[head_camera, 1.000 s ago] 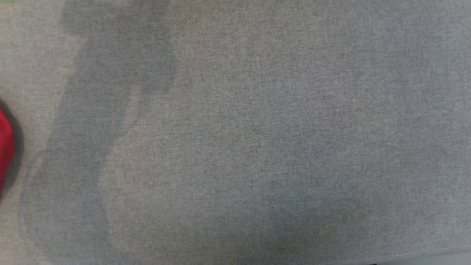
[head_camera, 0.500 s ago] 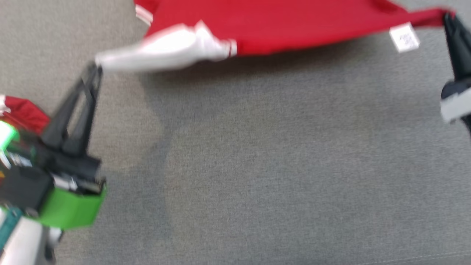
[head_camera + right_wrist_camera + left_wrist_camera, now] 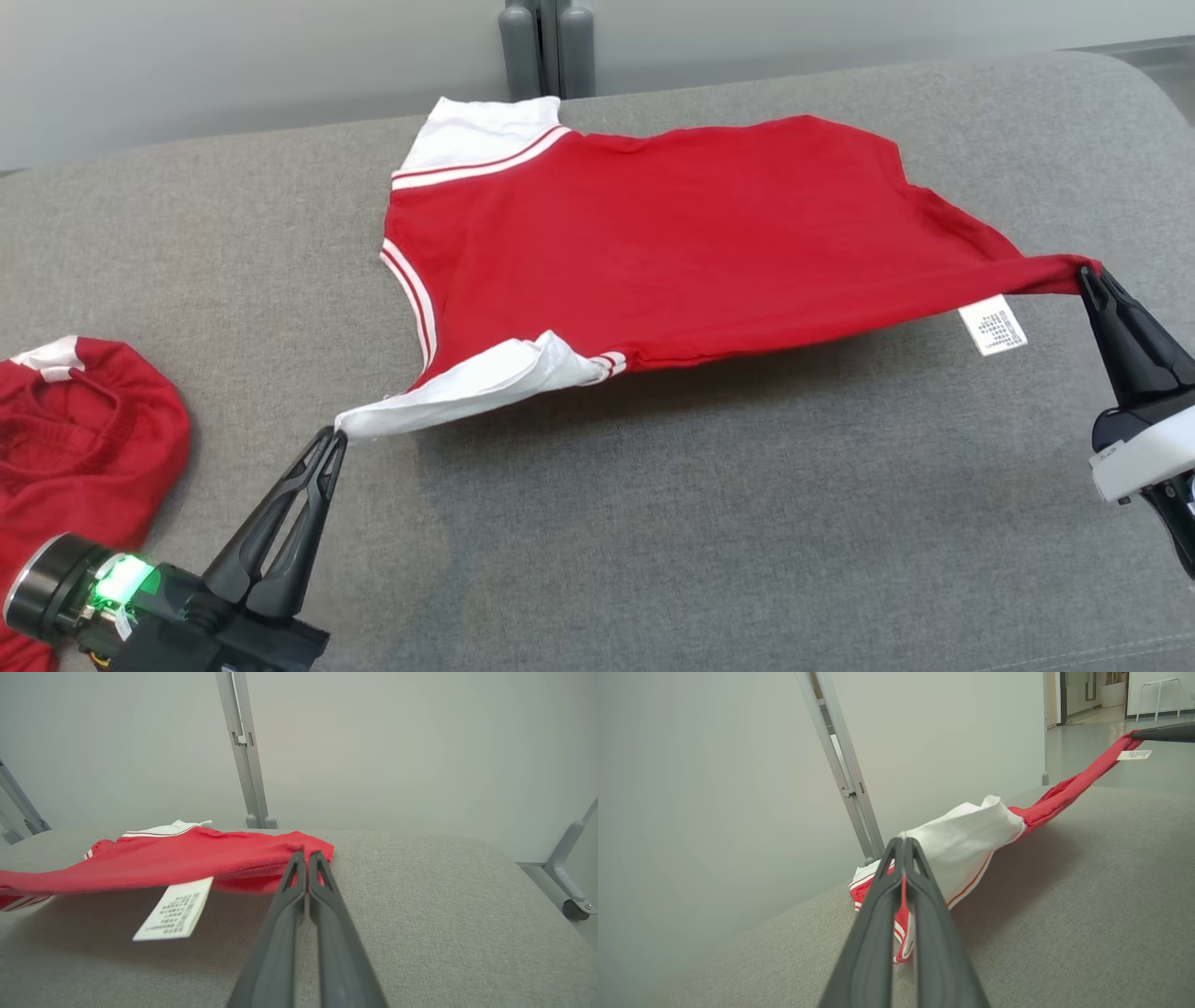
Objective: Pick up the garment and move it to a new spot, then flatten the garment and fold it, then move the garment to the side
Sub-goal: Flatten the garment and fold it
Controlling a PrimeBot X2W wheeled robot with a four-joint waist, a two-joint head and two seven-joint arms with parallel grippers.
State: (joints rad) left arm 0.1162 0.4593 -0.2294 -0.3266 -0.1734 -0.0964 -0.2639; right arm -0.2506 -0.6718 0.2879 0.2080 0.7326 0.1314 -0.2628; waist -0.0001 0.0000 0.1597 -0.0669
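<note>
The garment is a red T-shirt with white sleeves and red-striped sleeve seams, stretched between both arms over the grey cushion. Its far half lies on the cushion and its near edge hangs lifted. My left gripper is shut on the tip of the near white sleeve; the left wrist view shows the same pinch. At the right, my right gripper is shut on the red hem corner, seen close in the right wrist view. A white care label dangles near that corner.
A second red garment with white trim lies crumpled at the cushion's left edge, beside my left wrist. Grey metal frame posts stand behind the cushion against a pale wall. Bare grey fabric spreads in front of the shirt.
The head camera has swung up, so the whole shirt and both grippers now show. Both grippers stay shut on the shirt, as half a second ago.
</note>
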